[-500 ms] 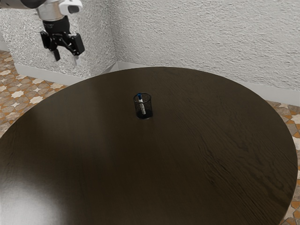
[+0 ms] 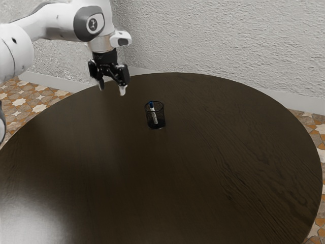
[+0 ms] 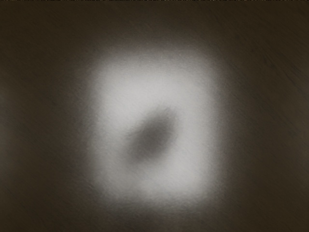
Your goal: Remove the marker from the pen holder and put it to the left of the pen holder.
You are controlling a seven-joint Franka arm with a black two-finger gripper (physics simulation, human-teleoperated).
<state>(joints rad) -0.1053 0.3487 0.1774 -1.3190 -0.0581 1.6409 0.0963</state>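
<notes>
wall (image 2: 218, 40) behind the table: rough, light grey plaster, with a pale skirting (image 2: 299, 103) at its foot. floor (image 2: 38, 99): patterned tile in orange, brown and off-white, visible past the tabletop's edge on both sides of the exterior view.

round, dark brown wooden table (image 2: 203, 168): grain evident on the top. a pale glare lies on the surface at the exterior view's near left. the wrist view looks onto the same wood, where a soft-edged pale patch (image 3: 113, 96) surrounds a darker, oval smudge.

white and grey jointed arm (image 2: 56, 23): enters from the exterior view's left, its hand pointing downward. black two-finger gripper (image 2: 111, 89): raised over the far left part of the tabletop, as the exterior view has it, well clear of the pen holder. condition: open, pale fingertips standing apart.

black mesh cylindrical pen holder (image 2: 160, 123): upright on the tabletop, toward the far side, to the exterior view's right of the gripper and nearer the camera.

slim marker with a white barrel and a blue end (image 2: 154, 115): found inside the pen holder, seen through the mesh. blue end uppermost, at the rim; body tilted, its top leaning toward the exterior view's left.
</notes>
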